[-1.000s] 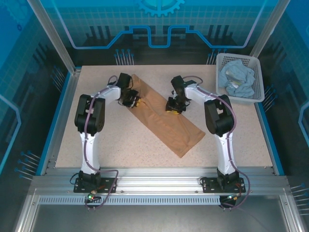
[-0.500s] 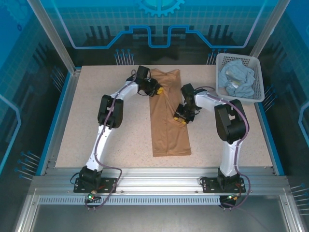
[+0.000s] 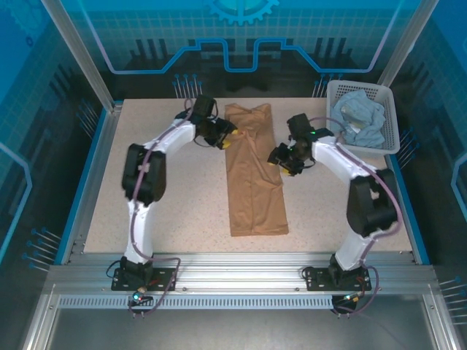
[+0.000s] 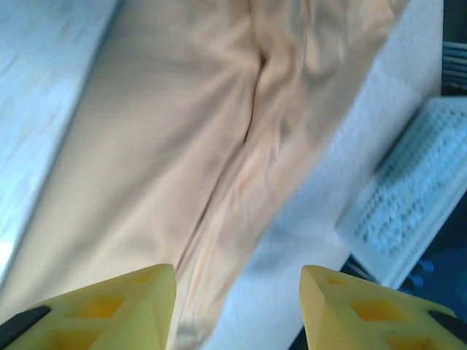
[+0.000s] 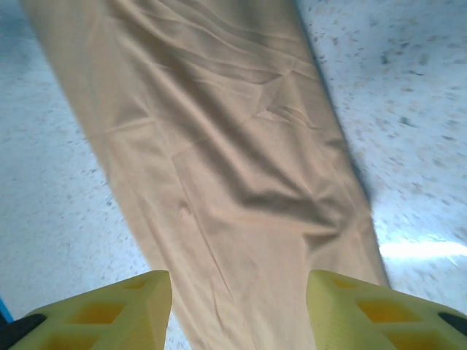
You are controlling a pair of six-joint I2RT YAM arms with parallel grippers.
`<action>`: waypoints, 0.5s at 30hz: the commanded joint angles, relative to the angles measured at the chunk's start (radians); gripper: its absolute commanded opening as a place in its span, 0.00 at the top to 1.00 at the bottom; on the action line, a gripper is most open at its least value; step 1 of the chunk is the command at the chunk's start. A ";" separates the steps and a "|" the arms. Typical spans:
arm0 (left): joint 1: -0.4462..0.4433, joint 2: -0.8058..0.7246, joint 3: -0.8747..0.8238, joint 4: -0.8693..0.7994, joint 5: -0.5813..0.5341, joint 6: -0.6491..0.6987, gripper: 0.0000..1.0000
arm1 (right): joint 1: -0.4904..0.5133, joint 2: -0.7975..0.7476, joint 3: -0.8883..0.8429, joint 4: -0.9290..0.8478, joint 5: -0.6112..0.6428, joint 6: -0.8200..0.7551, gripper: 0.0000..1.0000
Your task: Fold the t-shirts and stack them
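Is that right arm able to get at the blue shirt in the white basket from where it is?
Probably yes. The right gripper hangs open by the tan shirt, the basket is open-topped, and nothing stands between it and the pale blue shirt.

One t-shirt (image 3: 254, 175) lies lengthwise along the centre of the counter (image 3: 168, 211), far end near the back edge. Left pincer (image 3: 226, 134) just left of its far part; right pincer (image 3: 280, 156) just right of mid-length. Basket (image 3: 391, 95) at far right corner, second t-shirt (image 3: 357, 117) inside.
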 commanded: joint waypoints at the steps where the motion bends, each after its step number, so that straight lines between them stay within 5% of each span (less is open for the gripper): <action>1: -0.020 -0.226 -0.314 -0.094 0.020 0.099 0.52 | -0.033 -0.094 -0.136 -0.091 -0.024 -0.075 0.46; 8: -0.212 -0.541 -0.879 -0.009 0.215 0.072 0.51 | -0.021 -0.305 -0.416 -0.156 -0.142 -0.155 0.44; 15: -0.371 -0.552 -1.038 0.272 0.171 -0.130 0.49 | 0.031 -0.308 -0.594 -0.089 -0.240 -0.147 0.44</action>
